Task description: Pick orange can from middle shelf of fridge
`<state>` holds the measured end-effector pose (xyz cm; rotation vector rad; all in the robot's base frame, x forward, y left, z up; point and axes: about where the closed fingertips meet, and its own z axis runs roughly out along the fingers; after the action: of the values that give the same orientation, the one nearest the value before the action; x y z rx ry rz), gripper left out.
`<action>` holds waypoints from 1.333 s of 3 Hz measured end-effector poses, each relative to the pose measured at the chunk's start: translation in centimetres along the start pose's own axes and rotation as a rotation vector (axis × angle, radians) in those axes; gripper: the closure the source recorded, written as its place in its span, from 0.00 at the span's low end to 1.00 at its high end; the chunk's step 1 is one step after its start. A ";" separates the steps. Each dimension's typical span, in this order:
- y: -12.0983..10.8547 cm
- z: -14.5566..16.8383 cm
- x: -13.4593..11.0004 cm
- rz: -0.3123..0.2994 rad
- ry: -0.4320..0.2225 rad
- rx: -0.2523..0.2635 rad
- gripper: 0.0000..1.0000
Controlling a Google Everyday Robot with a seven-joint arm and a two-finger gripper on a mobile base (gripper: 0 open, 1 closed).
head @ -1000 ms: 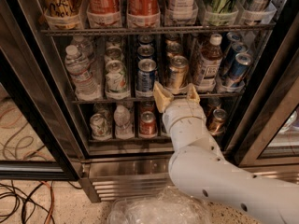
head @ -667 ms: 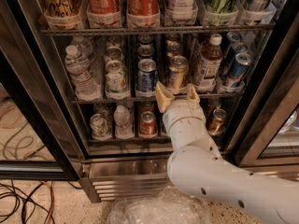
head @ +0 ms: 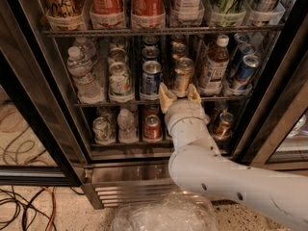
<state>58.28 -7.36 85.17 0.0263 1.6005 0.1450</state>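
The orange can [head: 183, 76] stands at the front of the middle shelf [head: 120, 102] of the fridge [head: 33, 95], between a blue-and-silver can [head: 151, 80] and a brown bottle [head: 214, 64]. My gripper [head: 179, 93] is open just below and in front of the orange can. Its two tan fingers [head: 165, 96] stand either side of the can's base, not closed on it. The white arm [head: 216, 172] reaches up from the lower right.
A water bottle [head: 81, 73] and a green-and-white can [head: 120, 81] stand at the shelf's left, blue cans [head: 245, 69] at its right. Tall red cola bottles [head: 126, 1] stand among other drinks in the rack above. The bottom rack holds a red can [head: 152, 127]. Cables [head: 24, 206] lie on the floor.
The gripper has crept slightly up and forward towards the orange can. Nothing else has moved.
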 end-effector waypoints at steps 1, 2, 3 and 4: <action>0.2 1.3 0.1 -0.019 -0.010 -0.009 0.39; -0.7 2.2 0.2 -0.028 -0.016 0.017 0.40; -1.4 2.9 0.3 -0.036 -0.023 0.042 0.40; -1.9 3.7 0.3 -0.044 -0.034 0.060 0.41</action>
<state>62.08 -8.93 84.58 0.0403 1.5702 0.0621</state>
